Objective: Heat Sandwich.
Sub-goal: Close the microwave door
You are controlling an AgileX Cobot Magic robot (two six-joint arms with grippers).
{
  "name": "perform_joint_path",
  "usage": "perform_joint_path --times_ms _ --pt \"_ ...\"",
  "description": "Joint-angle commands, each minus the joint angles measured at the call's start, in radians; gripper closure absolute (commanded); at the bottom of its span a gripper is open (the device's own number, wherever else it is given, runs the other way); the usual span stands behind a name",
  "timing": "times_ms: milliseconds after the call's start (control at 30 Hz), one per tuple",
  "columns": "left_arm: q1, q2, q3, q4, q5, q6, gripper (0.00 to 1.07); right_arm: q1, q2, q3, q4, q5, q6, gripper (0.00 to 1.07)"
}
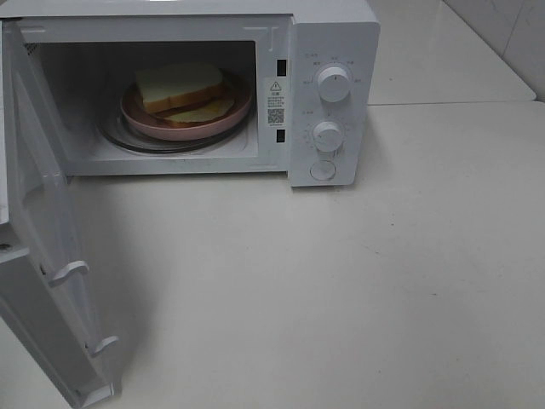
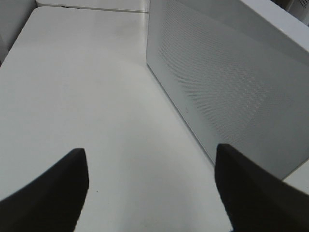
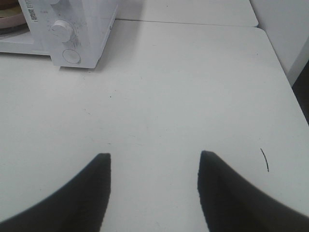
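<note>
The sandwich (image 1: 180, 89), pale yellow bread slices, lies on a round pink plate (image 1: 238, 109) inside the white microwave (image 1: 332, 34), on its glass turntable. The microwave door (image 1: 38, 256) stands swung wide open at the left. Neither gripper shows in the exterior high view. My left gripper (image 2: 150, 159) is open and empty over the table beside the microwave's perforated side wall (image 2: 227, 82). My right gripper (image 3: 153, 157) is open and empty over the table, in front and to the right of the microwave's control panel (image 3: 72, 34). A sliver of the pink plate (image 3: 10, 19) shows in the right wrist view.
The microwave has two white knobs (image 1: 334, 83) and a round button (image 1: 323, 169) on its right panel. The white table (image 1: 341, 290) stretches in front. A seam and wall lie at the back right (image 1: 511, 51). The table edge shows at the right (image 3: 289, 82).
</note>
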Motion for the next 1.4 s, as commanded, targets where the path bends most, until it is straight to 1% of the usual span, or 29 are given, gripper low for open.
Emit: perform_joint_path --times_ms 33,1167,1267,1367,1400 --pt "0.005 -0.006 0.001 0.051 -0.010 0.004 0.37 -0.005 -0.023 0.002 -0.004 0.001 0.007 0.53" --pt "0.005 -0.006 -0.001 0.064 -0.012 -0.003 0.37 -0.005 -0.023 0.002 -0.004 0.001 0.007 0.53" --pt "0.005 -0.006 -0.012 0.064 -0.029 -0.003 0.37 -0.005 -0.023 0.002 -0.004 0.001 0.007 0.53" --pt "0.005 0.026 -0.026 0.077 -0.126 -0.004 0.37 -0.005 -0.023 0.002 -0.004 0.001 0.007 0.53" --pt "0.005 0.026 -0.026 0.077 -0.126 -0.004 0.37 -0.005 -0.023 0.002 -0.004 0.001 0.007 0.53"
